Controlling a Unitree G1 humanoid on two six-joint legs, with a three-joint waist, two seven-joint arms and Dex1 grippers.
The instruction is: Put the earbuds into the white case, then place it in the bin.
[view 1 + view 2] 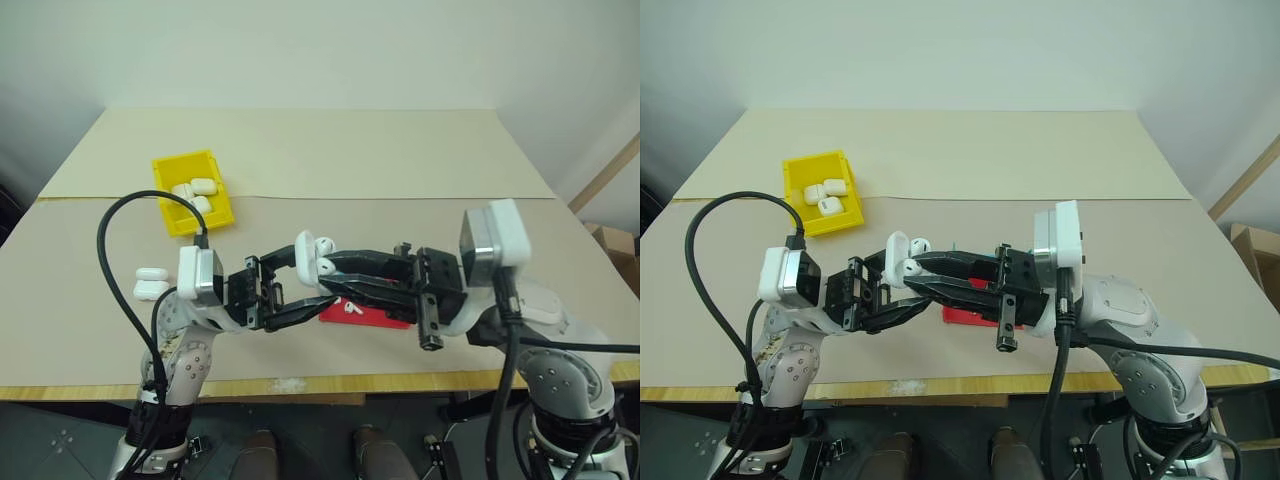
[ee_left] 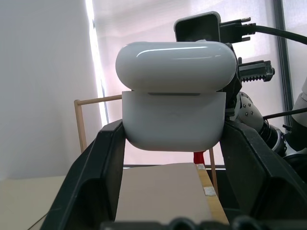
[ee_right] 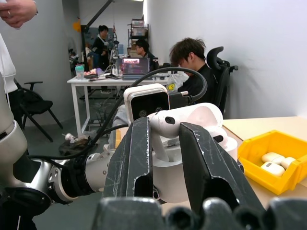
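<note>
— Earbud (image 3: 165,120), 1 item: where?
— Pinched in right gripper (image 3: 165,158), at the open mouth of white case (image 2: 173,115) clamped by left gripper (image 2: 173,143).
— Handling?
— Probably light, glossy, slippery; grip its stem gently.

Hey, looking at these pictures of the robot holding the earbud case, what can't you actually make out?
- Inside of the white case: left wrist view shows its outside; right wrist view has the right claw in front.
- Whether the earbud is seated: the claw's fingers cover its stem.
- Case count in the bin: too small and clustered in the head views, cut off in the right wrist view.
</note>
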